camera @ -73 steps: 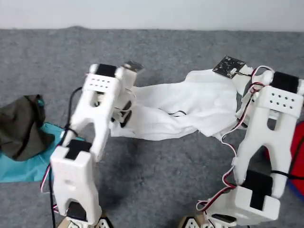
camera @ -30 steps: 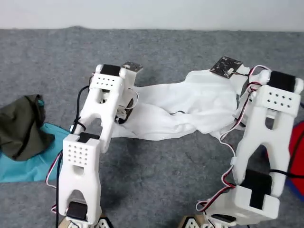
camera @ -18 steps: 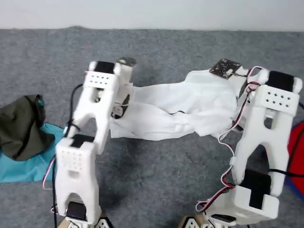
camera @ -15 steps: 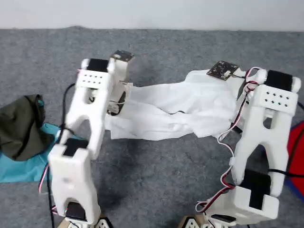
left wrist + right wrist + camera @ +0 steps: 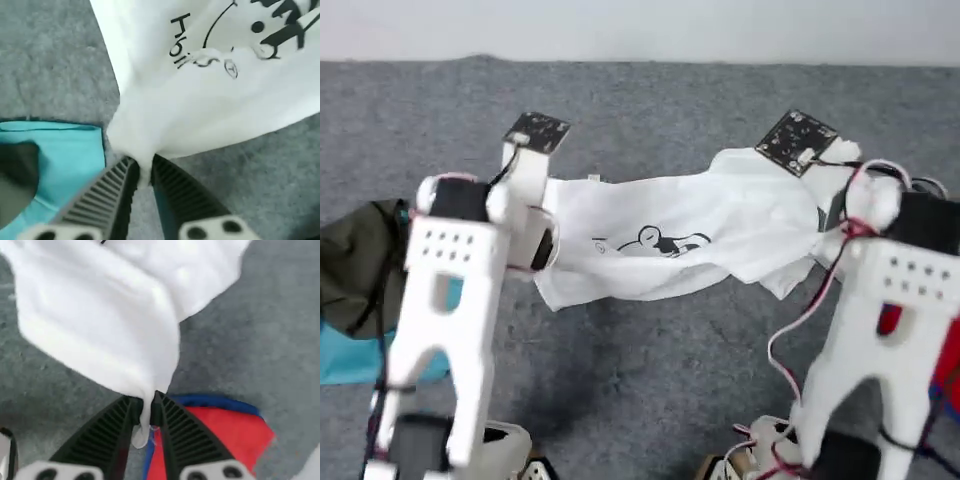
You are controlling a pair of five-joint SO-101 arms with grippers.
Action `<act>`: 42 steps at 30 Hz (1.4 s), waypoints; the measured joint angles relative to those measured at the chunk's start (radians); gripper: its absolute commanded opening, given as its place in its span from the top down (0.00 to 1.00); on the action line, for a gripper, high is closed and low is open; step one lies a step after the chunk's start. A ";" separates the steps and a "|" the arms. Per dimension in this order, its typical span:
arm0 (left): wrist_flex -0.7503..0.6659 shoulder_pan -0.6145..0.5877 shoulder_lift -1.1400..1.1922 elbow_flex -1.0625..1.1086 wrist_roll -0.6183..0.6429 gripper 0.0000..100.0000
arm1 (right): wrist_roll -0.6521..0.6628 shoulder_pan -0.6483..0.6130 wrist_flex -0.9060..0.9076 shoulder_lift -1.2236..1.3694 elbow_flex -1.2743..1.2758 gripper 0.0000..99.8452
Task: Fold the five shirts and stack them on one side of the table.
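Observation:
A white shirt [image 5: 680,235] with a black print hangs stretched between the two arms above the grey table. My left gripper [image 5: 142,172] is shut on the shirt's left end [image 5: 165,110], seen in the high view at the left gripper [image 5: 542,245]. At the other end, my right gripper [image 5: 146,412] pinches the white shirt [image 5: 100,325], which in the high view is near the right gripper [image 5: 825,225]. A dark olive shirt [image 5: 360,260] lies on a teal shirt [image 5: 360,355] at the table's left. A red and blue shirt [image 5: 215,440] lies at the right.
The grey table surface [image 5: 650,380] stretches under and in front of the hanging shirt. The teal shirt [image 5: 55,155] lies just below my left gripper. A pale wall [image 5: 640,30] bounds the far side.
Both arms have risen and moved apart, pulling the white shirt taut so its black print now faces up. The left arm shifted left toward the olive shirt.

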 measured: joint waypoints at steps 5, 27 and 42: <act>0.002 0.000 -0.235 0.077 0.000 0.99 | -0.112 -0.038 0.002 -0.078 0.000 0.99; -0.110 -0.058 0.430 -0.292 0.058 0.98 | -0.396 -0.107 -0.437 0.526 -0.002 0.99; -0.002 -0.075 1.051 -1.237 0.351 0.87 | -0.405 -0.072 -0.942 0.621 0.000 0.84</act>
